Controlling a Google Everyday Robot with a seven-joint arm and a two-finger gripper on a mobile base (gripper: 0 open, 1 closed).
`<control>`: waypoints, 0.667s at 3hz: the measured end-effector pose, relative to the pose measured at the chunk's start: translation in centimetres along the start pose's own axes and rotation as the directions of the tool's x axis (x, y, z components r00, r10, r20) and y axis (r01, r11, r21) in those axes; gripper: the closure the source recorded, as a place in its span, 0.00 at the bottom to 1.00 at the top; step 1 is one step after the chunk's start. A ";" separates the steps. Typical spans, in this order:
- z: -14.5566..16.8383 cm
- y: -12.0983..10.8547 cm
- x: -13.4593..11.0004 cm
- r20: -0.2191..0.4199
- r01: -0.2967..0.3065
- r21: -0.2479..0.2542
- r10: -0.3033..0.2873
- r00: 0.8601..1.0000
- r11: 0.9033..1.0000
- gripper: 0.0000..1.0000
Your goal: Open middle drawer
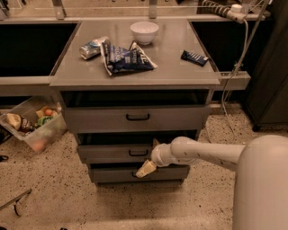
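A speckled terrazzo floor (58, 188) runs under a grey desk (171, 67) in warm, dim light. Dark recesses (31, 47) flank the desk top left and right. On the floor at the left stands a clear plastic bin (31, 128) of odds and ends. At the far right a power strip (235, 9) trails a pale cable (239, 54) down beside a dark cabinet (270, 81). The gripper (146, 169) sits low, near the desk's front.
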State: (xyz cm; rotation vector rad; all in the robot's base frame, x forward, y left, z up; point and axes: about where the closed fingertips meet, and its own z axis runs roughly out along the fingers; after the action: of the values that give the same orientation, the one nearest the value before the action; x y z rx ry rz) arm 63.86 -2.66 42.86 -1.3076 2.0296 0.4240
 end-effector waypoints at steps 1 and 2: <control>0.0 -0.1 -0.1 -0.007 -0.007 -0.010 0.007 1.000 1.000 0.00; 0.1 -0.2 -0.3 -0.011 -0.005 -0.015 0.005 1.000 1.000 0.00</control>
State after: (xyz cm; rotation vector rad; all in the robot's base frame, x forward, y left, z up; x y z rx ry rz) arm 64.15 -2.47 42.98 -1.3165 2.0425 0.4361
